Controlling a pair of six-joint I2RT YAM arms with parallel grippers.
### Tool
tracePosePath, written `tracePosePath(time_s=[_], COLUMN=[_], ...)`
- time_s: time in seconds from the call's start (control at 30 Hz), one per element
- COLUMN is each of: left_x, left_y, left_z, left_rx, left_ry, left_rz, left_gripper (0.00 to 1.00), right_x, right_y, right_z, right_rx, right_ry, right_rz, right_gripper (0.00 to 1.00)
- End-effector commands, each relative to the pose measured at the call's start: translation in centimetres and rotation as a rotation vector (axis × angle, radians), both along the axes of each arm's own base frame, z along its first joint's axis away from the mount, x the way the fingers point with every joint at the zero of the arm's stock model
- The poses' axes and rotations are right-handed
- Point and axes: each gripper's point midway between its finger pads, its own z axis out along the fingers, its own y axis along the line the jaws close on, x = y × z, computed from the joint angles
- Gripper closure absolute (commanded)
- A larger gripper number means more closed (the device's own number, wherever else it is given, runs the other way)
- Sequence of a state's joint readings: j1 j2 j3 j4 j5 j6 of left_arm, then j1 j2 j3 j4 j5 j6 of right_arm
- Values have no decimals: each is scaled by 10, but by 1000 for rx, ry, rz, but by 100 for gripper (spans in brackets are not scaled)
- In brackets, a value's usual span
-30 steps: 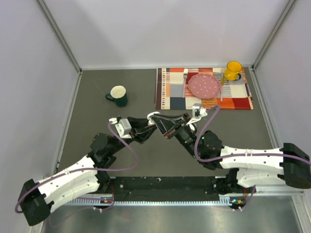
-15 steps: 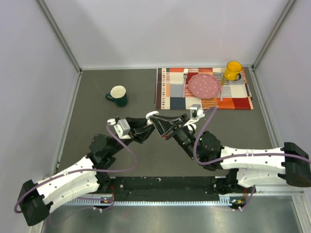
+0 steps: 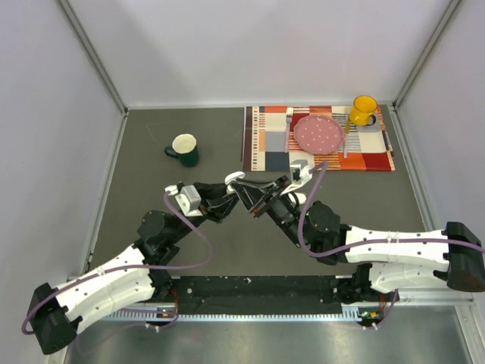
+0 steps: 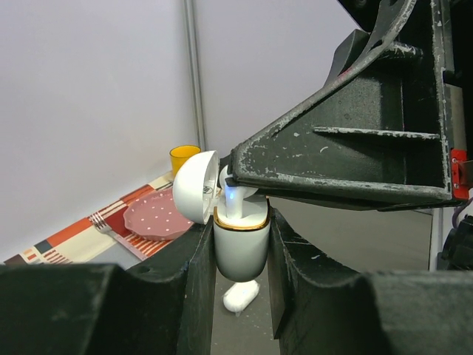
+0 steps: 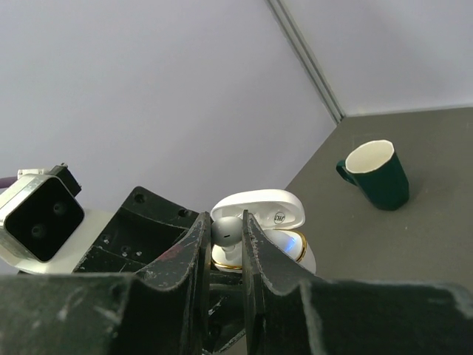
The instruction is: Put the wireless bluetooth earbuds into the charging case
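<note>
Above the dark grey desk (image 3: 151,197), your left claw (image 4: 240,259) clamps the white gold-rimmed charging case (image 4: 240,244), lid open. Your right claw (image 5: 225,225) pinches a small white plastic earbud (image 4: 235,198), seemingly partly seated in its socket. You are mid-insertion: press straight down, then release. Below, a larger white object (image 4: 241,297) lies on the desk.
</note>
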State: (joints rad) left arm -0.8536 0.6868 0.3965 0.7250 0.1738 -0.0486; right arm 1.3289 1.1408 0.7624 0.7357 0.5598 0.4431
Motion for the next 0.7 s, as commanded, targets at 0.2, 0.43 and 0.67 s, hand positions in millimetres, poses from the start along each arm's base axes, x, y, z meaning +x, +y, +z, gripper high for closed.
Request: tracePosePath(time_s=[0.2,0.43,0.67], left_x=[-12,-12,-13], left_y=[15,16,15], left_z=[44,43,43], left_rx=[-124,-125,-123], left_ry=[-104,-96,-95], left_rz=[11,11,1], left_gripper=[100,100,100], right_x=[-2,-7,-10], right_y=[3,-5,-10], right_z=[-5,9,19], right_rx=[-69,-21,10], right_ry=[14,5,-4], right_rz=[-2,12,21], right_gripper=[72,67,62])
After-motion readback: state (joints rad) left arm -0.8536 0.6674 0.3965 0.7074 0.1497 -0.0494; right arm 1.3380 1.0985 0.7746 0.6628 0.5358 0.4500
